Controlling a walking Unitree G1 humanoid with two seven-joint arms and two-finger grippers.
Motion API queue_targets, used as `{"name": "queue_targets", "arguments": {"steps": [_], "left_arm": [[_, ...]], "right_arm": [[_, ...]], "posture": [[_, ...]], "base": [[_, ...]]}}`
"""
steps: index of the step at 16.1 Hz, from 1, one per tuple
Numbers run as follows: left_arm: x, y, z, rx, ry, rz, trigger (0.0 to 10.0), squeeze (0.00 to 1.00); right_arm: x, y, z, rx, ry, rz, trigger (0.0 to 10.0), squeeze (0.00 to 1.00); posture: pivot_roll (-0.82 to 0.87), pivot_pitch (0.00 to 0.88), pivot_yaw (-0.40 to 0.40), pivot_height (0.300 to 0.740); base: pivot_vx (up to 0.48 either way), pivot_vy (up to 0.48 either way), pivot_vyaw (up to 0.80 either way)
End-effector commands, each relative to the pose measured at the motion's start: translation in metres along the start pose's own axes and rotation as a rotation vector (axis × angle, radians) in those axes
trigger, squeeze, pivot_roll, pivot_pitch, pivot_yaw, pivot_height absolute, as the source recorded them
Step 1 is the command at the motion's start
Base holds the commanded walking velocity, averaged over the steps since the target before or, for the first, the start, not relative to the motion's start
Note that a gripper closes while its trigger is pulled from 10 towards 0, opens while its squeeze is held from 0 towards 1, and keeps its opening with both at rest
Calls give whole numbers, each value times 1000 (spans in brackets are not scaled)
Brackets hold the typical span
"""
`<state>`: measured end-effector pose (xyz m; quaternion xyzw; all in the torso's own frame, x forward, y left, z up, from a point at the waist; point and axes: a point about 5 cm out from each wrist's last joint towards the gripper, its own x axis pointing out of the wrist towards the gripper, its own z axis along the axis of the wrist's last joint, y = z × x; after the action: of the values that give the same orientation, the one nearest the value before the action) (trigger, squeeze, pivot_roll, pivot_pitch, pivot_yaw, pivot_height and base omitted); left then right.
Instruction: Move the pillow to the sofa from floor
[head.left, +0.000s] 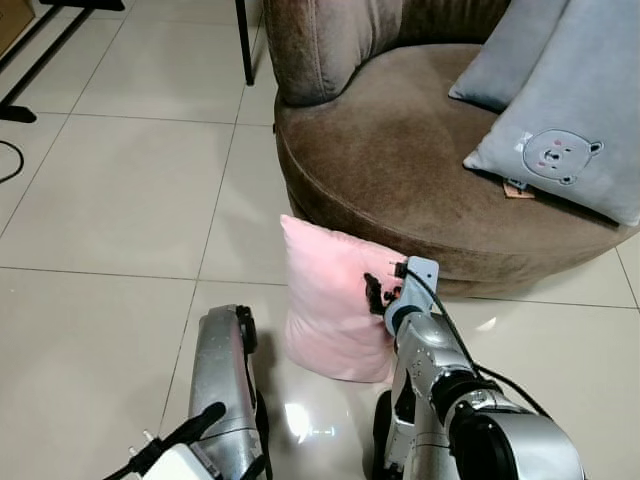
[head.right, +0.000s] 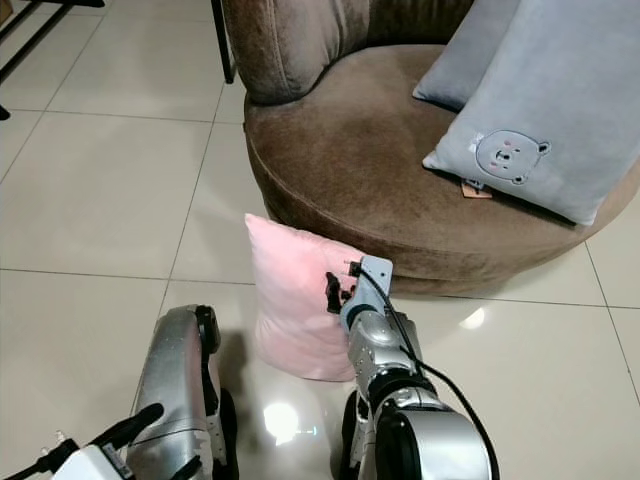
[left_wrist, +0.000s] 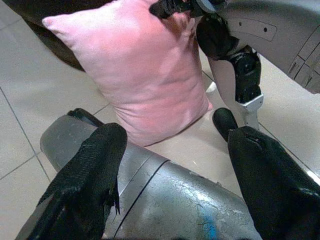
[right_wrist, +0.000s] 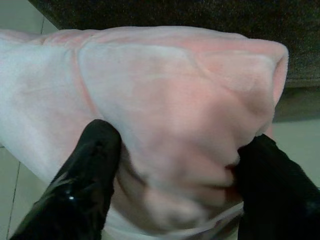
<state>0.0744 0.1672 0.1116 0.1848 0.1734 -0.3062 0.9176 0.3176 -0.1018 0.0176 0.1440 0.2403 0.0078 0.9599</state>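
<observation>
the right gripper (head.left: 376, 292) is open at the pink pillow (head.left: 325, 300) standing on the floor (head.left: 120, 200) against the sofa (head.left: 400, 170); the left gripper (left_wrist: 170, 165) hangs wide.

Silver arms, black-fingered right tool (head.left: 376, 292), black cables

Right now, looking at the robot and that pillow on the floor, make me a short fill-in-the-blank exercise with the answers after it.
1. The pillow standing on the tiled floor is ____ in colour.
2. The ____ gripper is open at the pillow's fabric.
3. The grey cushion on the brown sofa has a ____ face printed on it.
4. The left gripper's fingers are ____, holding nothing.

Missing words: pink; right; bear; open
</observation>
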Motion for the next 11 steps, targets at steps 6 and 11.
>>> {"name": "queue_targets", "arguments": {"steps": [6, 11], "left_arm": [[-1, 0, 2, -9, 1, -13, 10000, 0], [5, 4, 2, -2, -14, -12, 10000, 0]], "right_arm": [[-1, -3, -5, 0, 26, -19, 0, 0], [0, -3, -3, -8, 20, -9, 0, 0]], "posture": [[361, 257, -6, 470], [361, 239, -8, 470]], "base": [[0, 0, 0], [0, 0, 0]]}}
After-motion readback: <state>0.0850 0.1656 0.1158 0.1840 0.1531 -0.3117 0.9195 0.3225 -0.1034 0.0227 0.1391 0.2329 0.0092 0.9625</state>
